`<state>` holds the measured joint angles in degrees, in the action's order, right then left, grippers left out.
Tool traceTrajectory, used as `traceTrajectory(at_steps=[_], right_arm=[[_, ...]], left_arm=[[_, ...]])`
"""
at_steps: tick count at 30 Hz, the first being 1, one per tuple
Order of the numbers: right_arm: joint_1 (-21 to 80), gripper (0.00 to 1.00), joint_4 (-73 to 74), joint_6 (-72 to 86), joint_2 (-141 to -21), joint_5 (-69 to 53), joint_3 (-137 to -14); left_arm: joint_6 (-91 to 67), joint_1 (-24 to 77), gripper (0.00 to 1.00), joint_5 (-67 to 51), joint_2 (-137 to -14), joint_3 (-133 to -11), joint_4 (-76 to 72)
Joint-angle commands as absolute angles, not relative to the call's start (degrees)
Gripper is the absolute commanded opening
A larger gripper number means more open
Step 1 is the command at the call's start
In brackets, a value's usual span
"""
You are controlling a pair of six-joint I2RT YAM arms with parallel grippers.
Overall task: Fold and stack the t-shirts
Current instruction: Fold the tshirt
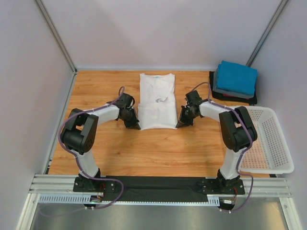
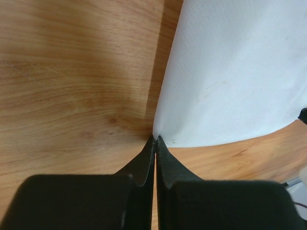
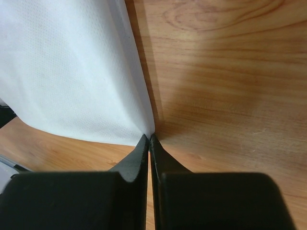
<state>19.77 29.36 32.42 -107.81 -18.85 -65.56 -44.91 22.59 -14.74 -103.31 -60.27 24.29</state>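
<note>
A white t-shirt (image 1: 157, 100) lies lengthwise in the middle of the table, its sides folded in to a long narrow strip. My left gripper (image 1: 134, 125) is shut on the shirt's near left corner (image 2: 159, 134). At the near right corner (image 3: 146, 130) my right gripper (image 1: 182, 123) is shut on the cloth too. Both wrist views show the black jaws pinched together on the very tip of a white corner. A folded bright blue t-shirt (image 1: 236, 76) tops a stack with grey (image 1: 229, 92) and black (image 1: 254, 99) ones at the back right.
A white perforated basket (image 1: 278, 139) sits at the table's right edge, beside the right arm. Grey walls close off the table at the back and on both sides. Bare wood (image 1: 144, 153) lies between the shirt and the arm bases.
</note>
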Motion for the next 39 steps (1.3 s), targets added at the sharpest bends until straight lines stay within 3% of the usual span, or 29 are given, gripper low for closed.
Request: traceTrajectory(at_steps=[1,7,14,23,26,32,39], right_arm=[[20.39,0.00,26.99,33.05,-107.32,-17.84,-62.14],[21.88,0.00,25.84,34.01,-102.05,-17.49,-53.19],[24.60,0.00,26.97,38.58,-87.84,-17.31,-40.01],[41.65,0.00,41.12,52.19,-63.39,-8.18,-32.70],[44.12,0.01,49.72,54.31,-56.01,-4.59,-34.01],[45.00,0.00,58.08,58.18,-46.07,-5.02,-38.05],[45.27,0.00,61.43,55.38,-50.44,-0.36,-47.80]], left_arm=[[-43.69,23.81,0.00,-13.89,-103.45,-58.63,25.04],[-42.19,25.83,0.00,-11.60,-98.71,-55.73,29.96],[-42.89,30.23,0.00,-8.79,-86.59,-49.84,38.40],[-54.92,45.69,0.00,-0.62,-66.29,-44.82,51.49],[-59.04,49.12,0.00,-0.17,-58.13,-45.61,57.99],[-64.42,53.26,0.00,-0.18,-53.35,-49.56,65.38],[-63.99,53.26,0.00,9.22,-56.68,-60.63,72.68]])
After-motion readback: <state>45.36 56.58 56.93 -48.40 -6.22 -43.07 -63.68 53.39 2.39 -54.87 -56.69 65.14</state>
